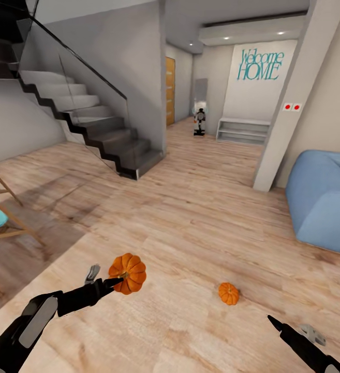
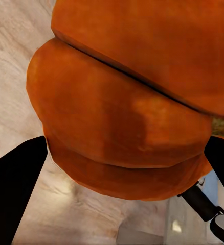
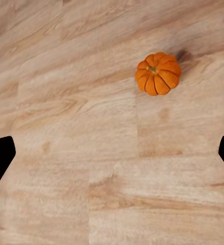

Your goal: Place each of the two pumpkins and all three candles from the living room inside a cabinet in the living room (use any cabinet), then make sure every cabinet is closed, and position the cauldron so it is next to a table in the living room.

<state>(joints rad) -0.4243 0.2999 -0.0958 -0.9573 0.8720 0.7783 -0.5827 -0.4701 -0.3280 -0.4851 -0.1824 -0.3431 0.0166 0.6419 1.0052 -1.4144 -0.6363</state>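
while the left gripper (image 1: 119,280) is clamped on a ribbed orange pumpkin (image 1: 128,273) held above the wooden plank floor (image 1: 190,217), it looks light, rigid and smooth, best pinched across its ribs. farther off, a second small orange pumpkin (image 3: 158,73) lies ahead of the right gripper (image 3: 112,153), whose jaws stand wide, well apart from it.

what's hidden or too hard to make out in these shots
- Held pumpkin, left wrist view: cut off by the picture's edges, its stem only partly seen.
- Left gripper, head view: the held pumpkin covers one of its tips.
- Right gripper, head view: arm cut off at the bottom edge; one finger visible.
- Pumpkin on the floor, head view: too small to see its stem; clearer from the right wrist.
- Small dark figure down the hall, head view: too far to identify.
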